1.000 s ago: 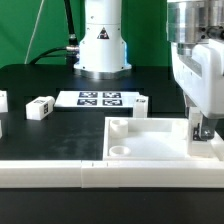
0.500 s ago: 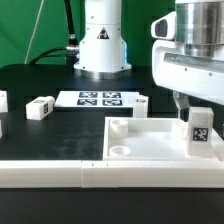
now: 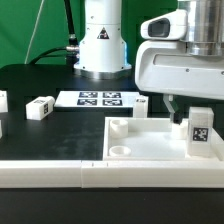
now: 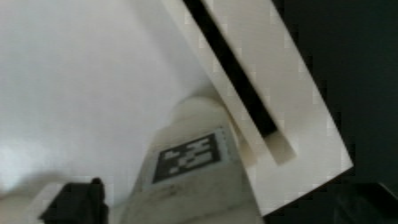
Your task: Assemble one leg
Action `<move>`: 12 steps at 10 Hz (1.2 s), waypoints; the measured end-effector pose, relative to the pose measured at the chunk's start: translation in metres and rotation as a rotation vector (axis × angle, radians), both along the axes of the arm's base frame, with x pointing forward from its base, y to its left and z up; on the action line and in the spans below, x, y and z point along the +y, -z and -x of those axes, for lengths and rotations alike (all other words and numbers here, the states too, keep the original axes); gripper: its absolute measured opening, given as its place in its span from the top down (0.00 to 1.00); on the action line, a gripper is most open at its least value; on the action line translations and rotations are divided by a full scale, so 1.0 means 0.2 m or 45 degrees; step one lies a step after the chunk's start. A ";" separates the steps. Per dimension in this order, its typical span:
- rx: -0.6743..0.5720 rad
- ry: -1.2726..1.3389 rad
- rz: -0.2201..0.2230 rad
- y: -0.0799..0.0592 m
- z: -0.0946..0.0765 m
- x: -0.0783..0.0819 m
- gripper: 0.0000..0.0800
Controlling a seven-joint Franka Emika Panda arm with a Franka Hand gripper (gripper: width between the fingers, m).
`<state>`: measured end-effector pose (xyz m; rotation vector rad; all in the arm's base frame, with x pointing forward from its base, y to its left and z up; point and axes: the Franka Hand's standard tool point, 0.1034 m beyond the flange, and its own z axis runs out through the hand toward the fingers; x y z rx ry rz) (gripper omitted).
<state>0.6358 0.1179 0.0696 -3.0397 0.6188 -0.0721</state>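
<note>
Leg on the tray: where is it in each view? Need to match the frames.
Exterior view: the leg stands upright on the tray, at its end on the exterior view's right, tag facing the camera.
Wrist view: the leg is seen close up, tag showing, beside what looks like the tray's raised edge.
Shared landmark: the leg's own tag on the white tray.

Four legs (image 3: 200, 130) (image 3: 40, 107) (image 3: 2, 100) (image 3: 142, 103), one tray (image 3: 150, 150)
</note>
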 end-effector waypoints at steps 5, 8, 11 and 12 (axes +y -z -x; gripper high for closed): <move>-0.010 -0.399 0.051 -0.01 -0.01 -0.01 0.30; -0.010 -0.398 0.052 -0.01 -0.01 -0.01 0.64; -0.022 -0.240 0.043 0.00 -0.01 -0.01 0.64; -0.030 -0.048 0.032 0.00 -0.01 -0.02 0.64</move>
